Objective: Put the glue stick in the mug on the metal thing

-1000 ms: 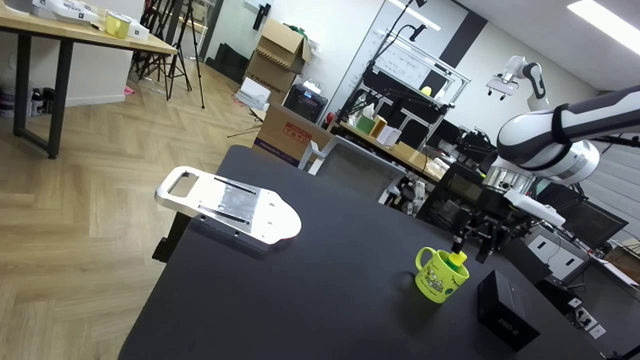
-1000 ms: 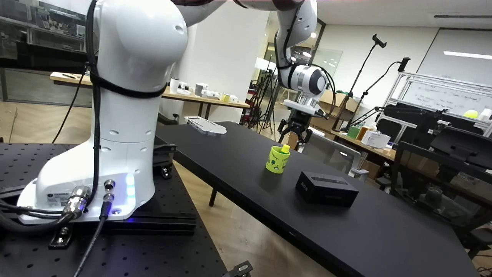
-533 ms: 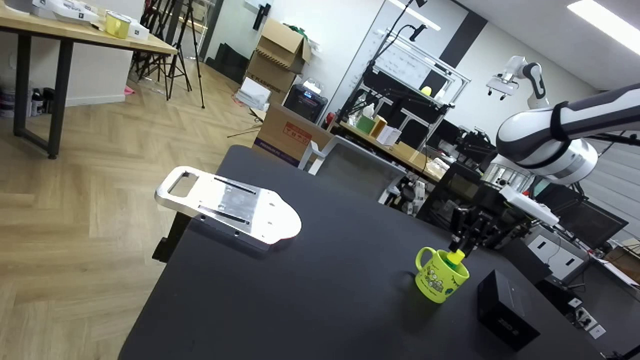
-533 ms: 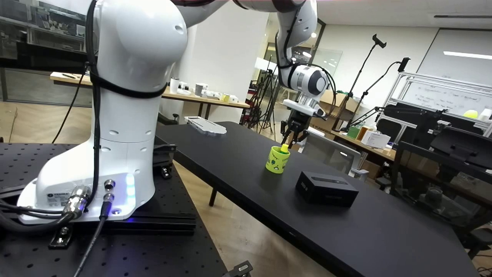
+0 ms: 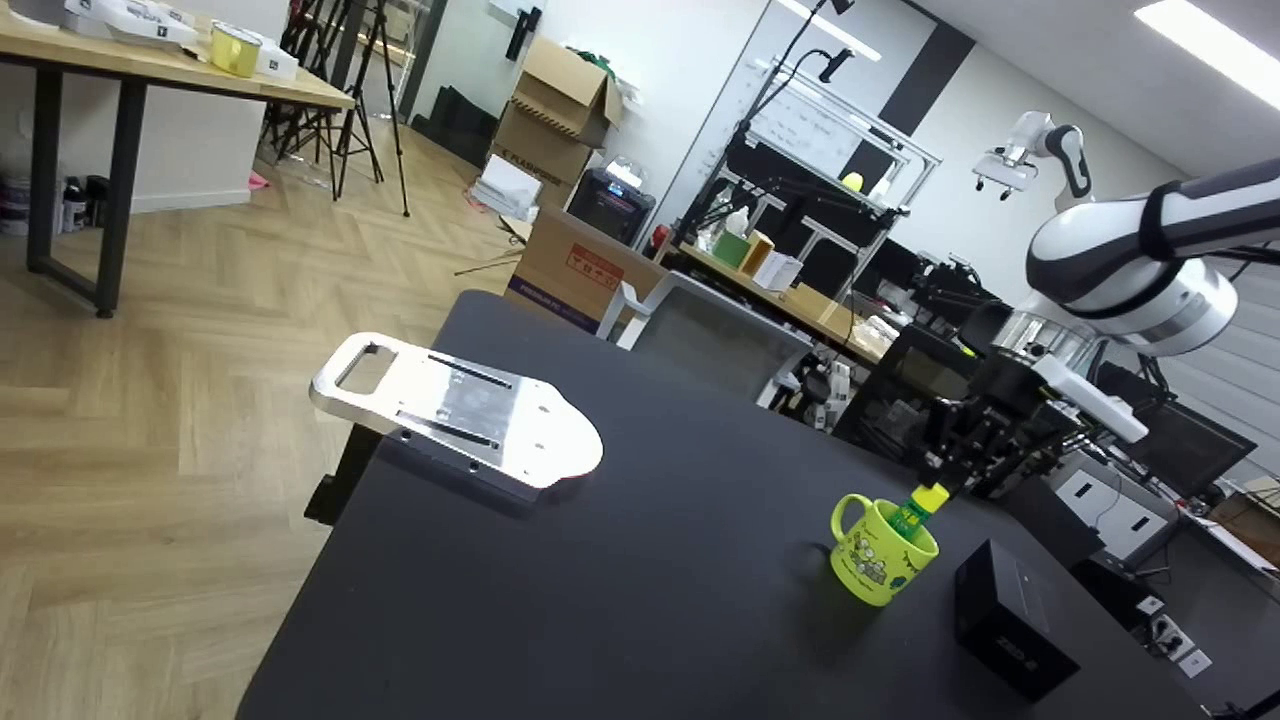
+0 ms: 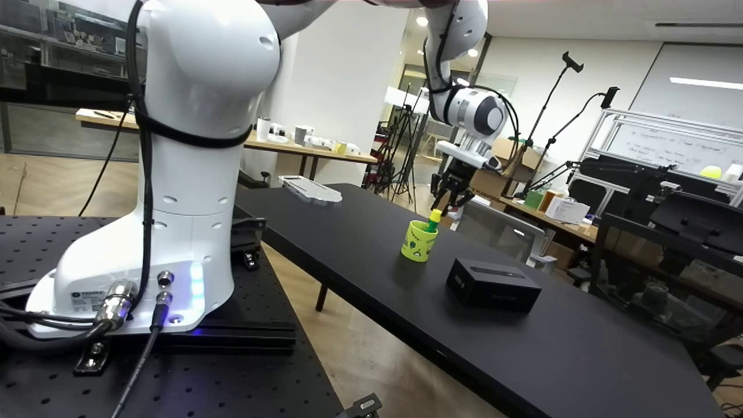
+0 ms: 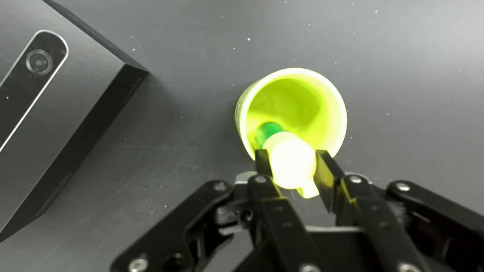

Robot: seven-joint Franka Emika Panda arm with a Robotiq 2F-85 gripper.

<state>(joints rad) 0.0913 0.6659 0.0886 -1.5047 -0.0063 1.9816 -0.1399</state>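
Observation:
The glue stick [image 7: 289, 160], with a yellow cap and a green body, leans out of the mug [image 7: 336, 113], its lower end inside. My gripper [image 7: 291, 162] is shut on the cap, one finger [image 7: 263, 162] on either side, and the cap looks washed out by glare. In an exterior view the lime mug [image 5: 873, 565] stands upright on the dark table, handle on the far left side, and the tilted stick [image 5: 930, 497] shows above its rim. At the table's end rests the metal thing [image 5: 480, 410], a flat board with a grey centre panel, also visible in an exterior view [image 6: 310, 190].
A black box [image 5: 1010, 620] sits on the table close to the mug, and its corner fills the left of the wrist view. A grey chair [image 5: 710, 335] stands against the table's side. The metal thing partly overhangs the table's edge.
My gripper closed from wide open onto the stick's cap. Since then arm and stick have risen slightly and tilted, so more green body shows. The mug stayed put.

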